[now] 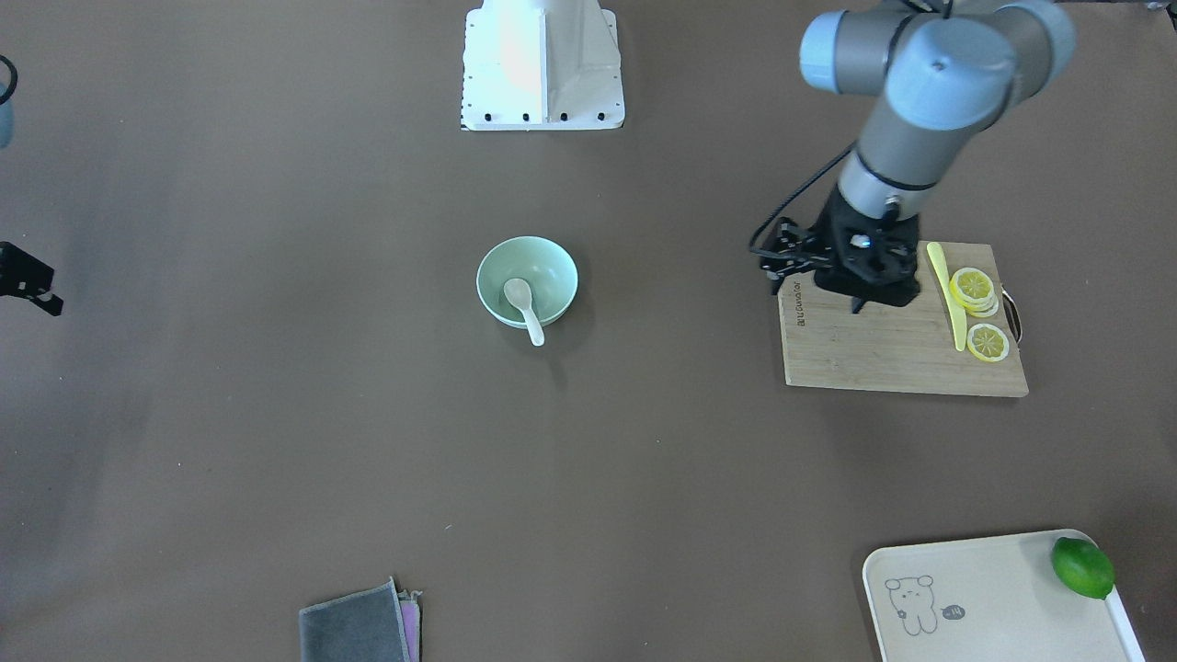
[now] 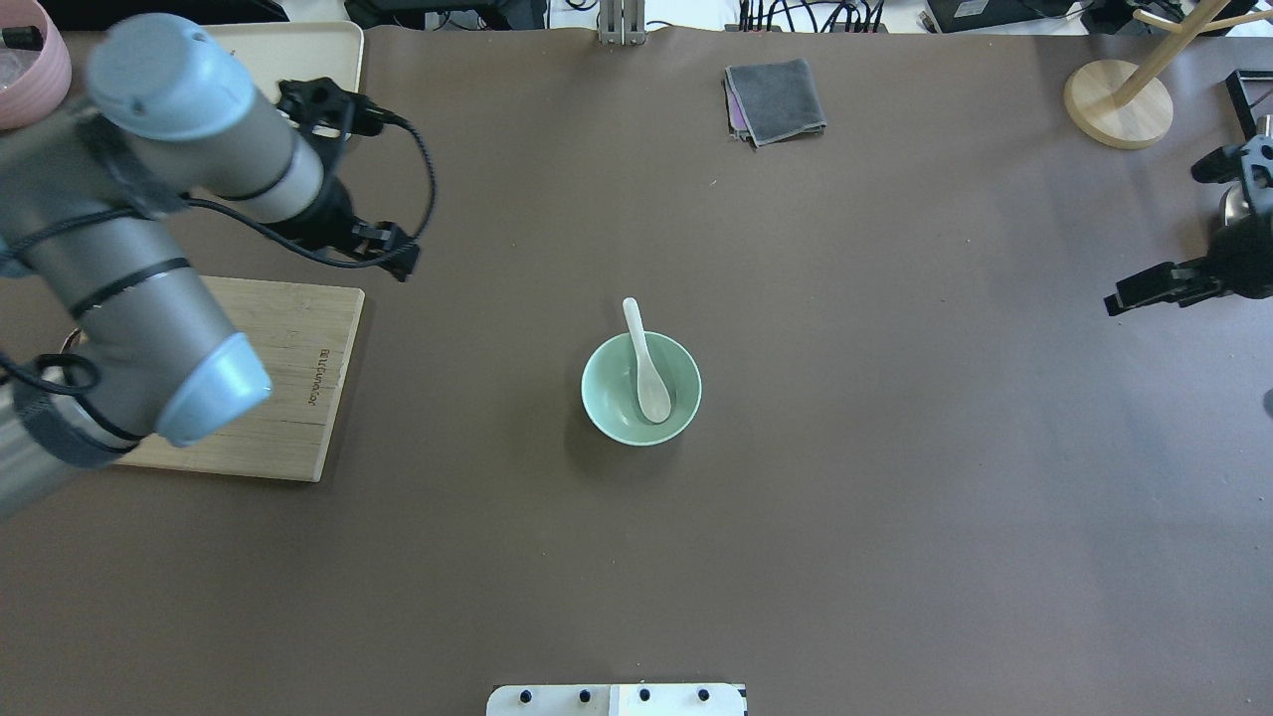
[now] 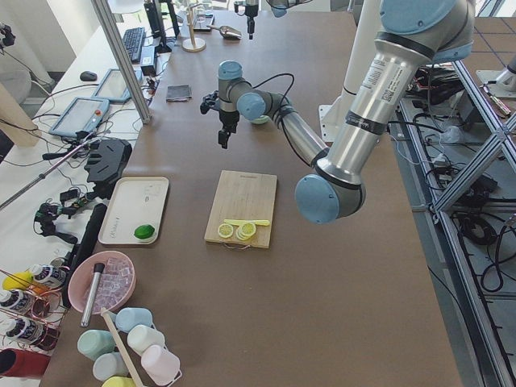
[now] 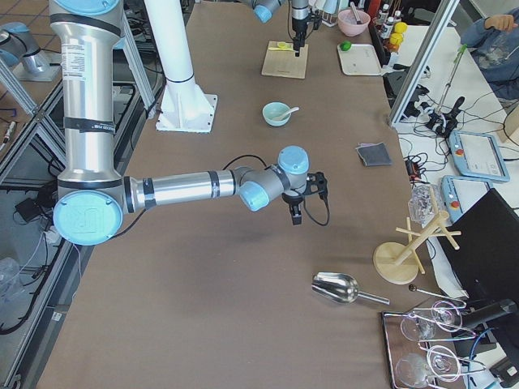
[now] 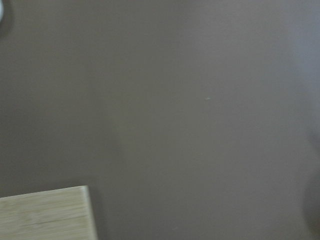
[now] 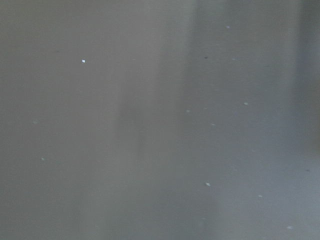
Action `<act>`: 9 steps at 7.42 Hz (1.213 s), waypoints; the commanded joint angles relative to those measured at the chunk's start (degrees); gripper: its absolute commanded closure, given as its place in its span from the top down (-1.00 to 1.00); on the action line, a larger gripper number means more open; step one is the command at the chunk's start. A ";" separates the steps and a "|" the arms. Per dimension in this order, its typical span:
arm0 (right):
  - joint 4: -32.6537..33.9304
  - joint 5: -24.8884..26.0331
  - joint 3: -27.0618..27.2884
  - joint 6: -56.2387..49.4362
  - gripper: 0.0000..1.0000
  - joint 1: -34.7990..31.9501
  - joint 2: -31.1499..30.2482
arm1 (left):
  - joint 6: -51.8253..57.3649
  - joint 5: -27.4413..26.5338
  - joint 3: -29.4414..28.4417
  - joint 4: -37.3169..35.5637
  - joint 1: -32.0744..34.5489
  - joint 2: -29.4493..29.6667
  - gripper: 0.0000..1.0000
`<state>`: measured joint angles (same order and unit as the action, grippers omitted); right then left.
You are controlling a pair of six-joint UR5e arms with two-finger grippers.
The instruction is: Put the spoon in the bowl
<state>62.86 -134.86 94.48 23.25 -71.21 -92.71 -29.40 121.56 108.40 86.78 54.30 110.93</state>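
- Nearest in the front-facing view lie a cream rectangular plastic tray (image 1: 993, 598) with a green lime (image 1: 1082, 567) in its far right corner and, further left, a folded grey cloth (image 1: 354, 630).
- The small glossy white ceramic spoon (image 1: 524, 308) has its scoop inside the round pale mint-green bowl (image 1: 567, 274) mid-table, with its handle leaning over the near rim.
- The left gripper (image 1: 859, 303) hangs over the far left part of a bamboo cutting board (image 1: 874, 359), which carries a pale-yellow knife (image 1: 947, 294) and lemon slices (image 1: 973, 287). I cannot tell how its jaws stand.
- The right gripper (image 2: 1119, 298) hovers well apart from the bowl, and its jaws are equally unclear.
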 commanded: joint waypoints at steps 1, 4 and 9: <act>0.16 -4.88 -2.82 -7.86 1.00 -9.44 -2.90 | 22.70 8.23 0.78 -0.82 15.32 -12.10 0.94; 2.52 -4.62 -3.25 -12.78 1.00 -14.12 -4.59 | 32.45 15.37 -2.40 -1.34 28.03 -18.45 0.94; 10.18 -2.68 -2.99 -18.94 1.00 -17.99 -3.27 | 38.80 14.84 -1.60 -1.08 34.20 -25.15 0.95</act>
<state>72.21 -137.65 91.29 5.05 -88.10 -96.16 8.96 136.53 106.84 85.64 87.94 86.31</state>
